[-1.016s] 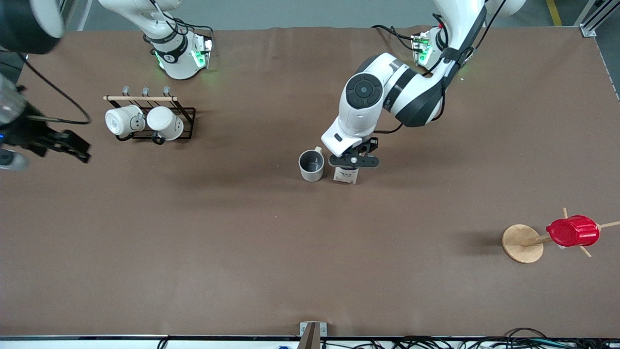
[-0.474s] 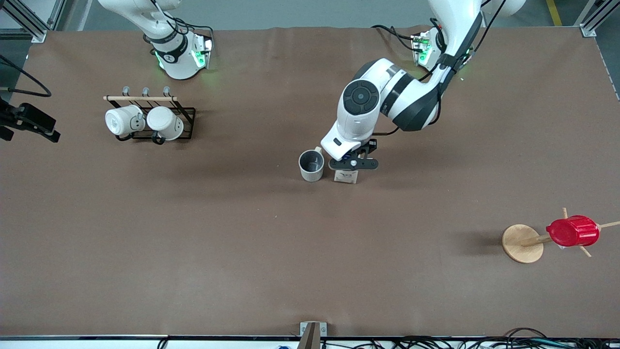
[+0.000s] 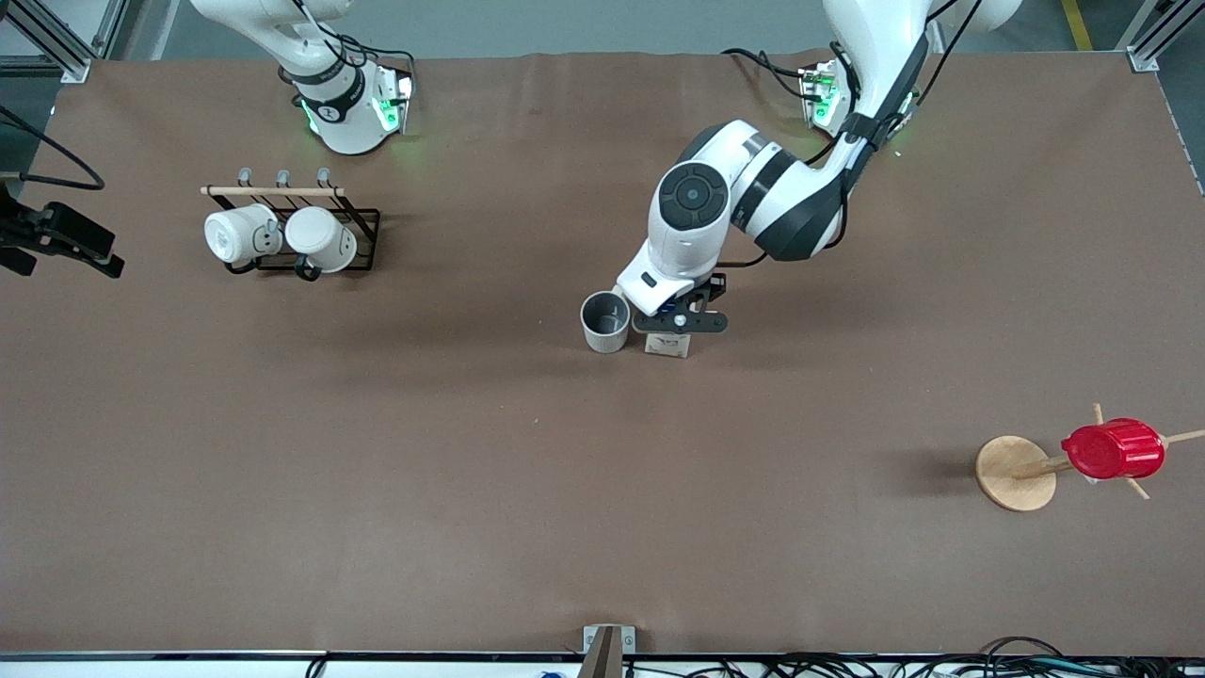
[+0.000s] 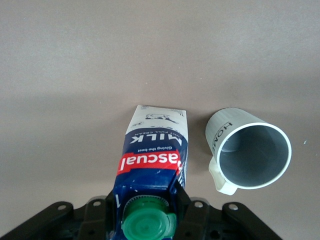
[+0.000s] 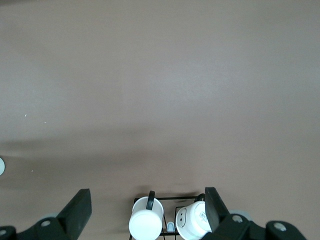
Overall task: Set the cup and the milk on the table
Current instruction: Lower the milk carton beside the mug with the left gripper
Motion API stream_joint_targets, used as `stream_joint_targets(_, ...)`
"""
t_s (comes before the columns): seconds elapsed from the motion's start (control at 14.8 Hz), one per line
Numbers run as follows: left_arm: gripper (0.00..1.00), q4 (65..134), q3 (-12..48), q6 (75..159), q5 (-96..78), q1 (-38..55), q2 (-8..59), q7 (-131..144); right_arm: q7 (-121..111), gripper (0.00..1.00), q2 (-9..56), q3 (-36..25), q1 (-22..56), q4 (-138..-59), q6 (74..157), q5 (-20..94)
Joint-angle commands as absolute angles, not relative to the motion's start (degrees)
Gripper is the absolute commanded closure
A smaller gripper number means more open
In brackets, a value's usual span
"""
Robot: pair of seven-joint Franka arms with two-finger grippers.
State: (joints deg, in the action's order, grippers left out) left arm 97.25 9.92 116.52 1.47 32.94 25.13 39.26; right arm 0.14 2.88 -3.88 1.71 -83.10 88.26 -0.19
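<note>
The cup (image 3: 604, 322), cream-white with a dark grey inside, stands upright on the brown table (image 3: 471, 490) near its middle. The milk (image 3: 667, 346) stands right beside it, toward the left arm's end. My left gripper (image 3: 680, 321) is over the milk and shut on its top. In the left wrist view its fingers (image 4: 191, 216) press the carton's sides by the green cap. That view shows the milk (image 4: 155, 150) and the cup (image 4: 250, 155) close together but apart. My right gripper (image 3: 61, 247) is open and empty over the table's edge at the right arm's end.
A black wire rack (image 3: 362, 231) with two white mugs with black handles stands near the right arm's base; it also shows in the right wrist view (image 5: 170, 200). A red ribbed cup (image 3: 1113, 449) hangs on a wooden peg stand (image 3: 1015, 473) toward the left arm's end.
My left arm's elbow has swung toward the right arm's end and the gripper on the milk has edged toward the cup. My right gripper has drawn back to the table's edge.
</note>
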Motion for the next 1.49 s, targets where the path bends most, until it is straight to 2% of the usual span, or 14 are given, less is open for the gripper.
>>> stream_joint_targets(0.0, 0.91, 93.9, 9.9, 115.9, 2.5, 33.3, 27.4, 39.5, -0.4, 0.00, 2.6, -4.2, 2.2, -83.1, 87.7, 1.0)
stream_joint_targets(0.27, 0.87, 93.7, 9.9, 115.9, 2.5, 33.8, 27.9, 39.3, -0.4, 0.00, 2.6, -4.2, 2.2, -83.1, 86.7, 1.0)
stream_joint_targets(0.41, 0.82, 93.7, 9.9, 116.0, 2.5, 33.8, 28.0, 39.2, -0.4, 0.00, 2.6, -4.2, 2.2, -83.1, 87.2, 0.9)
stream_joint_targets(0.47, 0.76, 93.7, 9.9, 116.0, 2.5, 33.8, 28.0, 39.2, -0.4, 0.00, 2.7, -4.2, 2.2, -83.1, 87.2, 0.5)
stream_joint_targets(0.54, 0.66, 93.6, 9.9, 116.0, 2.5, 33.8, 28.0, 39.3, -0.5, 0.00, 2.6, -4.2, 2.1, -83.1, 87.0, 0.4)
stream_joint_targets(0.74, 0.15, 91.9, 9.8, 116.0, 2.7, 33.8, 27.9, 39.3, -1.1, 0.00, 2.6, -4.2, 2.2, -83.1, 87.1, 0.3)
stream_joint_targets(0.81, 0.00, 91.7, 9.7, 116.0, 2.7, 33.7, 27.7, 39.3, -1.2, 0.00, 2.6, -4.2, 2.2, -83.1, 87.1, 0.2)
stream_joint_targets(1.02, 0.00, 91.7, 9.8, 115.8, 2.5, 32.7, 25.5, 39.4, -1.3, 0.00, 2.6, -4.2, 2.2, -83.1, 86.8, 0.1)
stream_joint_targets(1.42, 0.00, 92.9, 9.3, 113.2, 2.6, 27.1, 15.9, 39.1, -1.3, 0.00, 2.6, -4.3, 2.1, -83.1, 86.7, 0.1)
